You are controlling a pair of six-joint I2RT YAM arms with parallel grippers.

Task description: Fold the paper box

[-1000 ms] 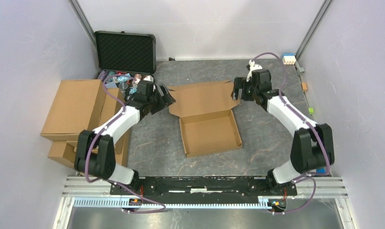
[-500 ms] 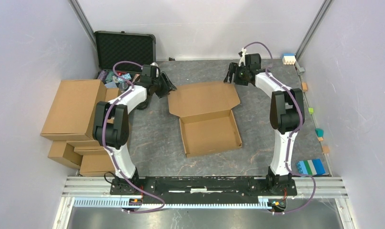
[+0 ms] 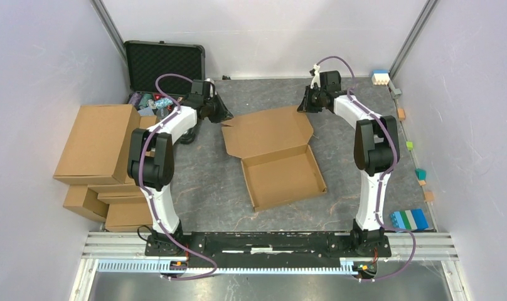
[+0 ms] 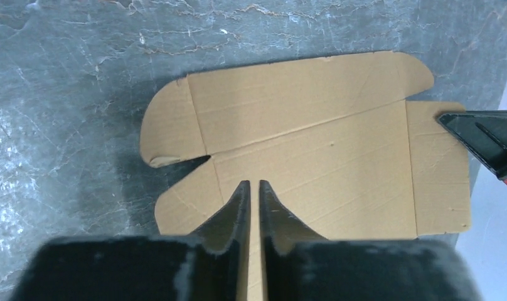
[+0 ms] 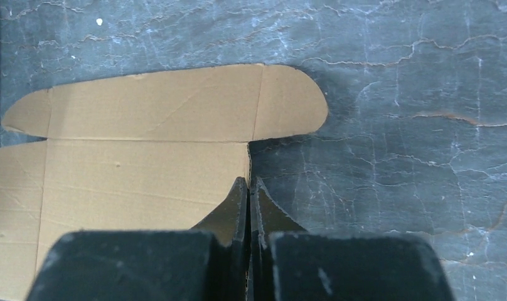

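The paper box [image 3: 282, 179] lies in the middle of the table as a shallow brown tray, with its lid panel [image 3: 270, 132] spread out behind it. My left gripper [image 3: 226, 116] hovers at the lid's far left corner. In the left wrist view only a narrow slit separates its fingers [image 4: 251, 183], with the cardboard [image 4: 314, 150] showing behind and nothing between them. My right gripper [image 3: 303, 105] is at the lid's far right corner. Its fingers [image 5: 248, 179] are shut, and the lid's side edge [image 5: 144, 169] runs straight up to them. I cannot tell whether they touch the card.
A black foam-lined case [image 3: 165, 68] stands open at the back left, with small items [image 3: 154, 100] in front of it. Bulky brown cartons [image 3: 97, 141] are stacked along the left wall. Coloured blocks [image 3: 409, 219] lie by the right wall.
Both arms have stretched out to the lid's far corners. Both grippers have closed from wide open. The box tray has slid a little toward the near right.
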